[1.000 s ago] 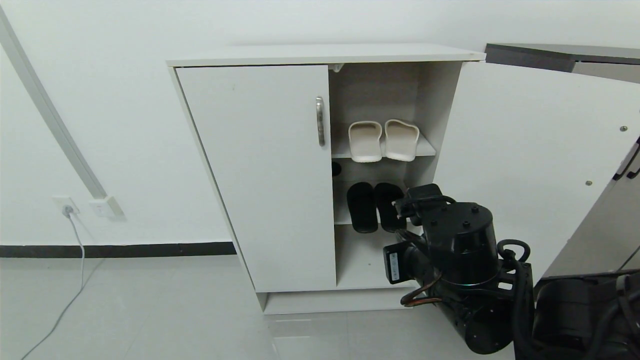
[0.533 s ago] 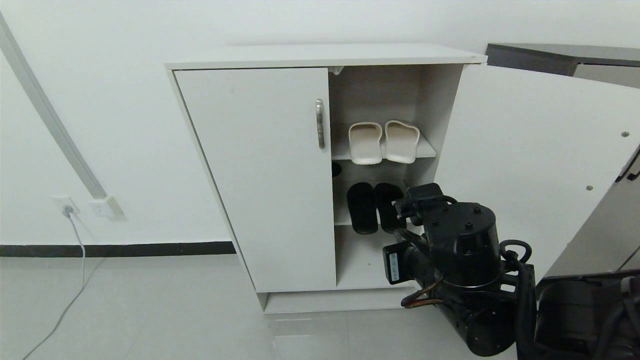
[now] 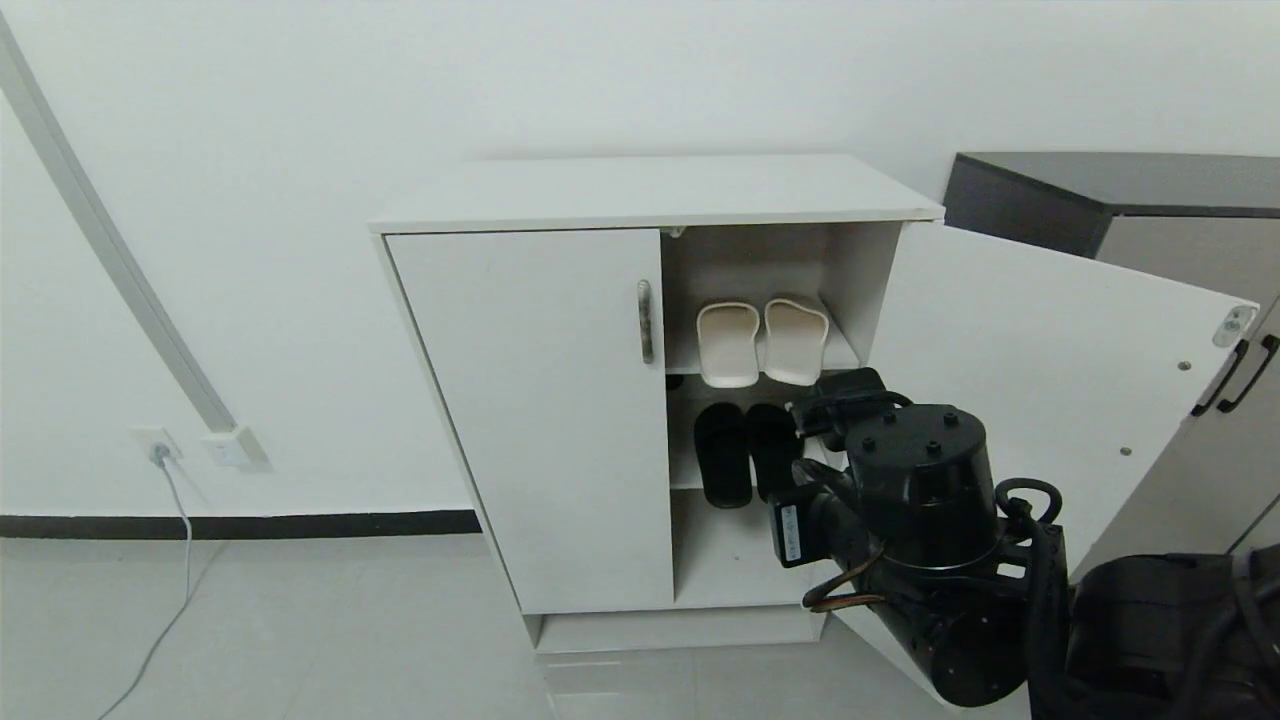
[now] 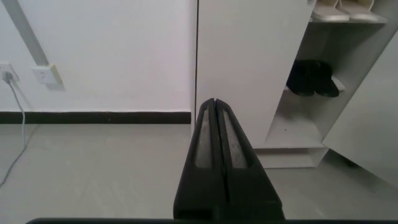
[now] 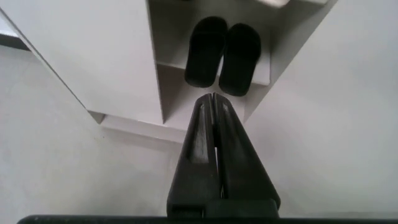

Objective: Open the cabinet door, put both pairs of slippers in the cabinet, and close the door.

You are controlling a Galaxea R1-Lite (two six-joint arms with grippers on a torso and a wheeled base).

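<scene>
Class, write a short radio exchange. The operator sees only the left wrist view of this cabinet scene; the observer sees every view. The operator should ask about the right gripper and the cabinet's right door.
Operator: I can see black slippers inside the cabinet. Is the right gripper holding anything?
Observer: No. The right gripper is shut with nothing between its fingers, pointing at the black slippers but not touching them.
Operator: I see only a strip of the right door. How far open is it?
Observer: The right door is swung wide open, well clear of the cabinet's opening.
</scene>
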